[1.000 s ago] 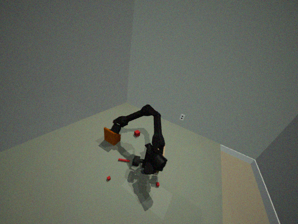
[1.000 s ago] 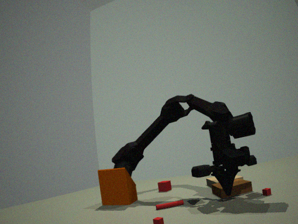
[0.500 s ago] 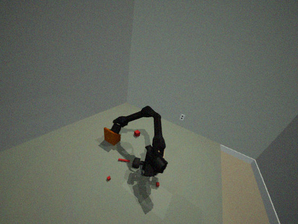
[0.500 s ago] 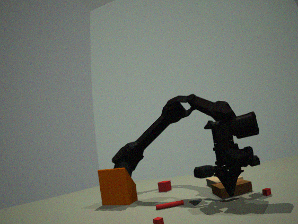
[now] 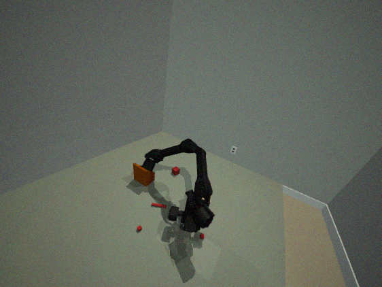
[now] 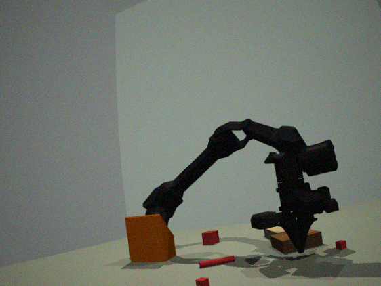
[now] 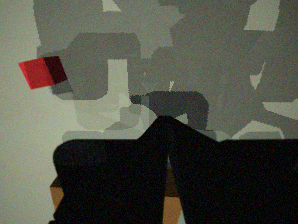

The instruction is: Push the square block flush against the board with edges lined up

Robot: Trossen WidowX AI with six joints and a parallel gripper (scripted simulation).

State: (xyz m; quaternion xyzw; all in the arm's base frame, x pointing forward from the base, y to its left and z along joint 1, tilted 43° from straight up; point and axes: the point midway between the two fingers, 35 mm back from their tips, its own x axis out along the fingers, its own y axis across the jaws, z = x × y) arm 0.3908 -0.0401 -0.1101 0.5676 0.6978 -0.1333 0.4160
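Observation:
The brown square block [image 6: 295,242] sits on the floor in the exterior view, in front of the pale flat board [image 6: 273,232]. The board shows only in part behind the block's left end. Whether they touch is hidden. My gripper [image 6: 301,251] [image 7: 163,121] is shut and empty. It points down, its tips low in front of the block's near side; contact is unclear. In the wrist view, bits of the brown block [image 7: 171,210] show below and between the black fingers. In the top view the arm hides nearly all of both parts.
An orange block [image 5: 143,175] [image 6: 146,238] stands beside the arm's base. A red cube [image 5: 175,171] [image 6: 210,237] and a red rod [image 5: 158,205] [image 6: 217,261] lie nearby. Small red cubes lie at the front [image 5: 139,228] [image 6: 202,281] and beyond the brown block [image 5: 202,236] [image 6: 340,244].

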